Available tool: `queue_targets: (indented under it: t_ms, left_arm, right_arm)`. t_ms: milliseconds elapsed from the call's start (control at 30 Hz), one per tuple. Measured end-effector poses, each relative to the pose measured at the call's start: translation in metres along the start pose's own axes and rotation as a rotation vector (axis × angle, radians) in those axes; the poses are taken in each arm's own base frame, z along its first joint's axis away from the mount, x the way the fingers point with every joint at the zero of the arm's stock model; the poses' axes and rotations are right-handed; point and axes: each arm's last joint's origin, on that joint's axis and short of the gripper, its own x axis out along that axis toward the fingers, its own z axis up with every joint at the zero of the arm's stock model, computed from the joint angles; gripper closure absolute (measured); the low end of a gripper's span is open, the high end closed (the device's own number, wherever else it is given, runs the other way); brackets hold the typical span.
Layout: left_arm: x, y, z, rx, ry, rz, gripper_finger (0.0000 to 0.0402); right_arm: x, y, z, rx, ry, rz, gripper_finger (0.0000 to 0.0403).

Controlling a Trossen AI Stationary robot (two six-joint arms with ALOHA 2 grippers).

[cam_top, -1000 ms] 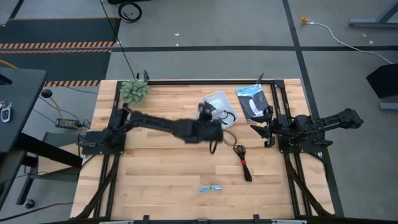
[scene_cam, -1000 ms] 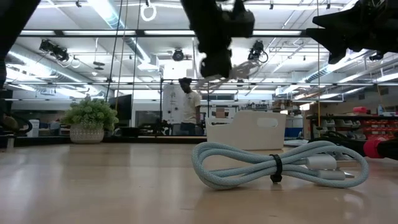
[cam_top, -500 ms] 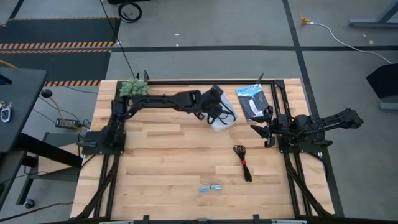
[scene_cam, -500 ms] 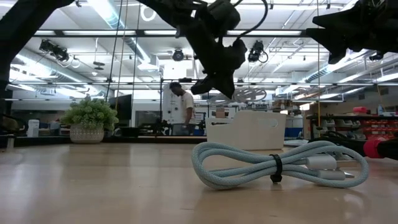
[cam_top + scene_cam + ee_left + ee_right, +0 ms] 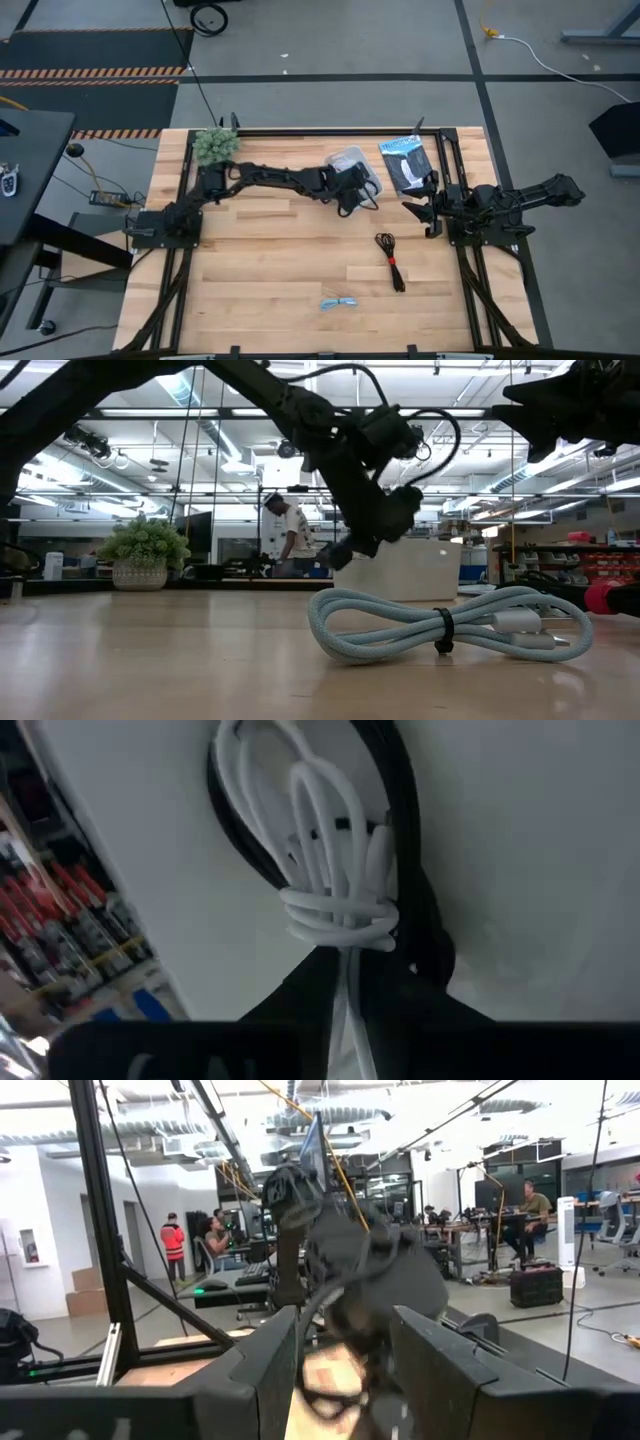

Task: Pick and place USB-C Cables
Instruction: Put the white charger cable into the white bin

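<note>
My left gripper (image 5: 350, 193) reaches over the near part of the white tray (image 5: 352, 160) and is shut on the white cable bundle (image 5: 338, 870). In the left wrist view the bundle lies against the tray floor, on top of a black cable (image 5: 402, 810) that rests in the tray. The black cable with a red tie (image 5: 391, 260) lies on the table nearer the front. The short light blue cable (image 5: 340, 303) lies near the front edge and fills the low view (image 5: 440, 625). My right gripper (image 5: 428, 212) waits open at the table's right side. My left gripper pinches the white cable bundle between its two fingers at the end below its wrapped waist (image 5: 348, 982). It comes slanting down from above into the tray. The looped part (image 5: 320, 810) spreads out ahead of the fingers against the tray floor and the black cable.
A flat blue-and-black packet (image 5: 405, 163) lies right of the tray by the far edge. A small potted plant (image 5: 215, 146) stands at the far left corner. Bare wood spans the table's middle and left. A person (image 5: 290, 540) walks in the room behind.
My left gripper held the white cable above the tray. It then came down into the tray, so the bundle now lies against the tray floor. The right arm stayed still.
</note>
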Motion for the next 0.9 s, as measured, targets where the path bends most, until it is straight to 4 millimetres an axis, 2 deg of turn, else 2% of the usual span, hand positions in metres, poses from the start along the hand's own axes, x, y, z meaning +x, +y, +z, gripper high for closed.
queue_targets:
  t_ms: [200, 367, 600, 733, 900]
  left_arm:
    - [0.006, -0.005, 0.009, 0.015, 0.006, 0.007, 0.0304]
    - [0.006, 0.002, 0.011, -0.149, -0.034, 0.08, 0.0256]
    - [0.0, 0.008, 0.008, -0.219, -0.099, 0.086, 0.0196]
    - [-0.002, 0.011, 0.005, -0.268, -0.129, 0.087, 0.0185]
    - [-0.008, 0.013, 0.008, -0.26, -0.203, 0.07, 0.0192]
  right_arm:
    - [0.0, 0.0, 0.0, 0.001, -0.004, 0.003, 0.0234]
    - [0.0, 0.0, 0.001, 0.003, -0.009, 0.007, 0.0234]
    - [0.0, 0.0, 0.001, 0.003, -0.01, 0.007, 0.0234]
    - [0.0, 0.0, 0.001, 0.004, -0.01, 0.007, 0.0234]
    - [0.0, 0.0, 0.001, 0.004, -0.01, 0.007, 0.0234]
